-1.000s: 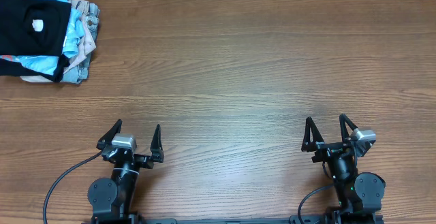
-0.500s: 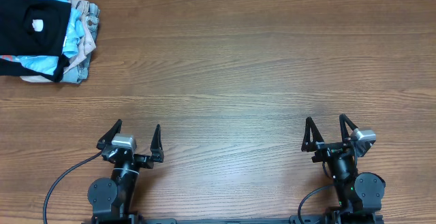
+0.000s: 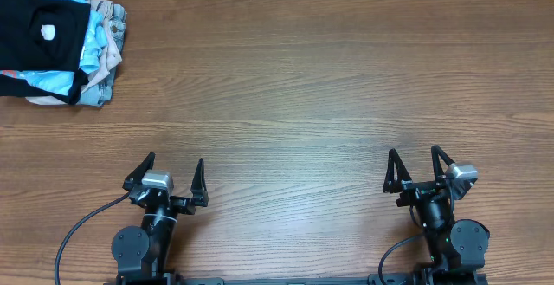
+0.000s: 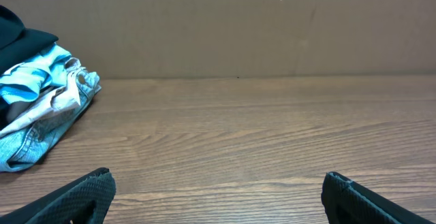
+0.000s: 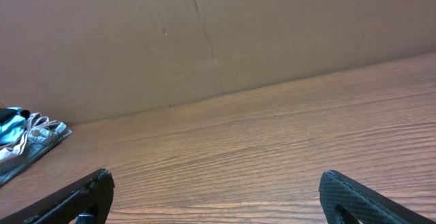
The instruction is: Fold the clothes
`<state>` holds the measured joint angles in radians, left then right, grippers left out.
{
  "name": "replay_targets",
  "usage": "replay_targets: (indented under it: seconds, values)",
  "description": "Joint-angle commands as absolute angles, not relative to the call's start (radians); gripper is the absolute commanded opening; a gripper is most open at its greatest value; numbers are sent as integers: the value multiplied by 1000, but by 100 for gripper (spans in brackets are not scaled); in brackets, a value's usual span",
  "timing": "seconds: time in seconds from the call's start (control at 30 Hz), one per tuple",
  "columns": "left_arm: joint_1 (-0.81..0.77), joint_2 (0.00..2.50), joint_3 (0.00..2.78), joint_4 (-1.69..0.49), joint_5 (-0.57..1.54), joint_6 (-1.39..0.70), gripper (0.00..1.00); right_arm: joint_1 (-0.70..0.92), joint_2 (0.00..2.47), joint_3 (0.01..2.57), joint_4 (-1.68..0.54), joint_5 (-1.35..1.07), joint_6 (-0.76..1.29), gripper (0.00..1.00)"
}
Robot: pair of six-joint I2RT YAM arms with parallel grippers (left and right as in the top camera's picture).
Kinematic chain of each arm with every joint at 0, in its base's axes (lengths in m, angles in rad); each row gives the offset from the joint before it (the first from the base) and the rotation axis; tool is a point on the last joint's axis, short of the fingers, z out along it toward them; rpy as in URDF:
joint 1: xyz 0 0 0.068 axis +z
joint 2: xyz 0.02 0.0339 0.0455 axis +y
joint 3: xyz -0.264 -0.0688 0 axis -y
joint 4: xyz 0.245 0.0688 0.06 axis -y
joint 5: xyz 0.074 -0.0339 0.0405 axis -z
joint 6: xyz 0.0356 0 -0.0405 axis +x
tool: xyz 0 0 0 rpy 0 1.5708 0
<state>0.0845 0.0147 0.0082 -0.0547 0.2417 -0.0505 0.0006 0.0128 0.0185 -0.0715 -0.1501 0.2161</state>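
So, top-down view: the black T-shirt was way up in the upper left corner of the frame, running off the left edge. It sat on top of a little heap of clothes, with its small white mark facing up. Under it and poking out to the right was a light blue printed shirt. Some beige garments were squashed in at the right edge and bottom of the pile. The whole heap rested on the wooden table, right by the far edge.

Both arms were parked along the bottom of the frame, well apart from the pile. The left gripper was at lower left with its two prongs spread wide and nothing between them. A black cable looped off from its base toward the bottom left corner. The right gripper at lower right was the same deal: prongs apart, holding nothing.

In the left wrist view, the black fingertips only poked in at the two bottom corners, with bare wood in between. The clothes pile showed at the left edge of that frame, a bit of black at the very top with blue and beige folds below it. A plain brown cardboard wall ran behind the table.

The right wrist view was much the same, with just a sliver of the pile at the far left, too small to pick out the black shirt.
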Motion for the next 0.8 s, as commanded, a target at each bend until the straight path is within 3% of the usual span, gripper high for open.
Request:
replay_targets:
  seconds: [0.0, 0.77]
  values:
    - [78, 4, 5, -55, 225, -45, 100, 6, 3, 8, -65, -151, 221, 100]
    - [78, 4, 5, -55, 225, -45, 100, 6, 3, 8, -65, -151, 221, 100]
